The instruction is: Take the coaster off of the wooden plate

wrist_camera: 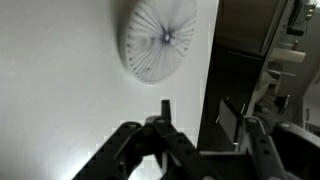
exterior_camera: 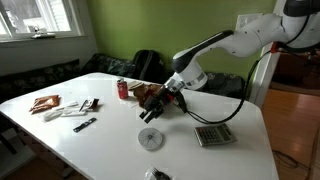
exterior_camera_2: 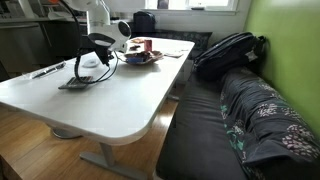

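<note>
White table (exterior_camera: pixel 110 150) before a green wall, window at upper left; the small round pale-grey coaster with fine radial lines (exterior_camera: pixel 151 139) lies flat on bare tabletop at lower centre, apart from the light tan round wooden plate (exterior_camera: pixel 143 94), which sits just above it in frame, near a red can (exterior_camera: pixel 123 89). Black two-fingered gripper (exterior_camera: pixel 153 113) hangs over the disc, jaws spread and empty in the wrist view. Coaster judged thin, light, stiff, prone to skating on the slick top: best pinched across its rim.
</note>
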